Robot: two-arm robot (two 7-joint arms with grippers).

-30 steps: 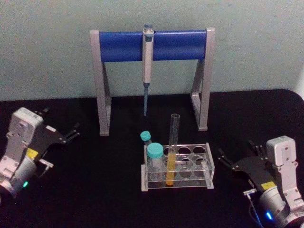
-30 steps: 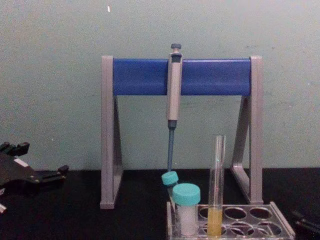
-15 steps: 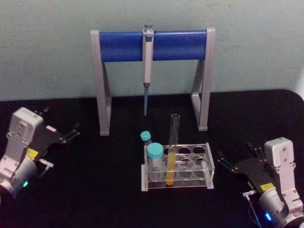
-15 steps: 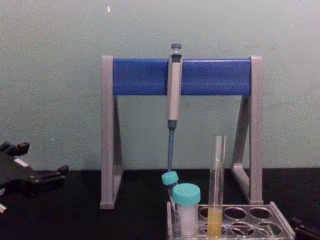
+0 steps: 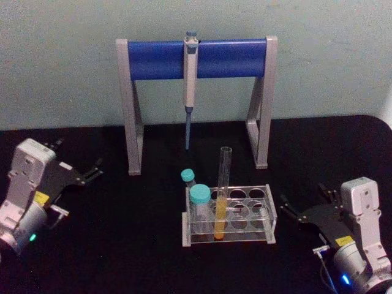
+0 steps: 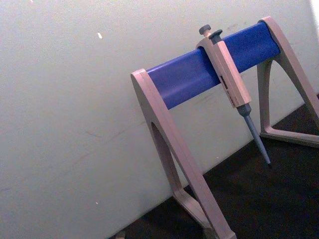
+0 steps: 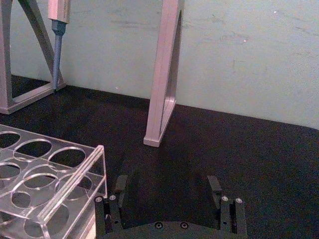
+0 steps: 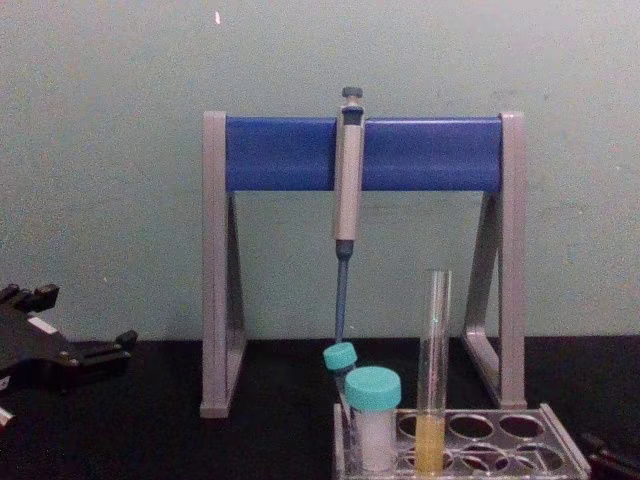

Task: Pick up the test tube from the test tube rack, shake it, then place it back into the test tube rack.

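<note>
Black table (image 5: 135, 245), unlabelled test tube (image 5: 222, 196) racked

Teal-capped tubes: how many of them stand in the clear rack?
2. One teal-capped tube stands at the front left corner of the rack, beside the tall open tube. The other stands just behind it, leaning. None seems hidden.

Dim, even light with a greenish wash on the wall (image 5: 61, 73). The black worktop (image 5: 135, 245) swallows shadows and shows no glare. All views are soft and grainy. The clear test tube (image 5: 222, 190) is faint against the dark; the pipette stand (image 6: 199, 74) looks tilted in the left wrist view.
</note>
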